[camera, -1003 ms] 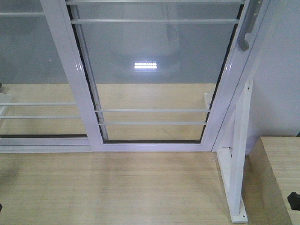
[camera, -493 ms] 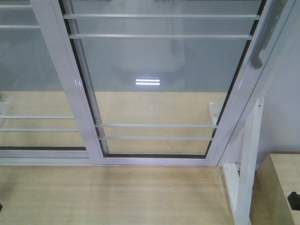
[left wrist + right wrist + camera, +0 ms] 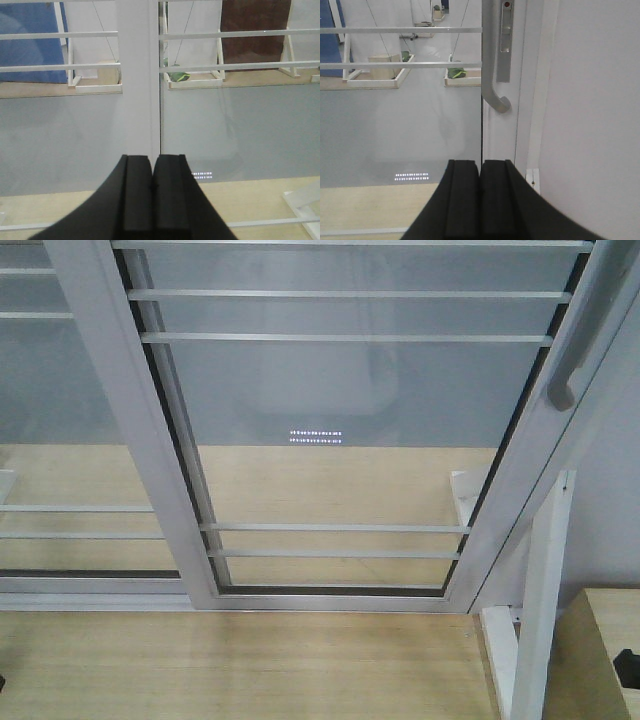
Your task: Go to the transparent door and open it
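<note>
The transparent door (image 3: 340, 430) fills the front view: clear glass in a white frame with thin horizontal white bars. Its curved grey handle (image 3: 566, 375) sits on the right vertical edge. In the right wrist view the handle (image 3: 496, 97) is straight ahead and above my right gripper (image 3: 480, 165), which is shut and empty, short of the door. My left gripper (image 3: 152, 160) is shut and empty, facing the white post (image 3: 137, 75) between the two glass panels. Neither gripper shows in the front view.
A similar handle-less glass panel (image 3: 70, 430) stands to the left. A white support strut (image 3: 540, 610) and a plain wall (image 3: 620, 500) are at the right. A wooden ledge (image 3: 600, 660) is at the lower right. The floor (image 3: 240, 670) is light wood.
The door and handle have shifted down and grown in the front view, so the base has rolled closer to the door. Both grippers stay shut.
</note>
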Tool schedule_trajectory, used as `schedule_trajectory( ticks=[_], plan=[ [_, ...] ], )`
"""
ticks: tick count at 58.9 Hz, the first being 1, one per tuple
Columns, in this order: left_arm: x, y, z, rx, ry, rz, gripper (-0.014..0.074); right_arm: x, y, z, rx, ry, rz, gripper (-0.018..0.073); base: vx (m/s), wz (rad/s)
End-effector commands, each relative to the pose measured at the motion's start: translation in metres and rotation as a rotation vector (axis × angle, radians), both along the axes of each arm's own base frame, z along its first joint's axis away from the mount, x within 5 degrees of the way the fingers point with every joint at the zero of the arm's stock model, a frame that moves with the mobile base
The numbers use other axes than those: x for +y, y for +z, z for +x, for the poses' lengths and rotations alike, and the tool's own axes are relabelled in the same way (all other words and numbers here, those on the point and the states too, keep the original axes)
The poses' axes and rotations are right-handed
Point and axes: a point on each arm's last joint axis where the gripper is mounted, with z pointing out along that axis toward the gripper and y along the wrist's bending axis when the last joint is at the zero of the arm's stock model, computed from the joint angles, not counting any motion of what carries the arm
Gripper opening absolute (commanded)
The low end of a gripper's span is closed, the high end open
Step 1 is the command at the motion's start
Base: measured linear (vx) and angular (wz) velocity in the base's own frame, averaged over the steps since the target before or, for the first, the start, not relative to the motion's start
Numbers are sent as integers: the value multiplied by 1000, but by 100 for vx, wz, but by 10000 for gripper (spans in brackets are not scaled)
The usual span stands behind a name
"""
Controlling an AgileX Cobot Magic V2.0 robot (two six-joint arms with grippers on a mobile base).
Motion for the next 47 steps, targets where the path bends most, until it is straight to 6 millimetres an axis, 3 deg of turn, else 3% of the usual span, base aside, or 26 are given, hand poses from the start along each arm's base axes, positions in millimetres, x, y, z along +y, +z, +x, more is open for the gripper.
schedule_trajectory(
  ticks=[1, 47],
  plan=[
    [0, -2, 1, -65, -4, -22, -6, 0, 3, 0, -78, -4, -13, -8, 8, 0],
    [0, -2, 1, -56, -4, -21, -6, 0, 3, 1, -73, -4, -13, -8, 1, 0]
  ],
)
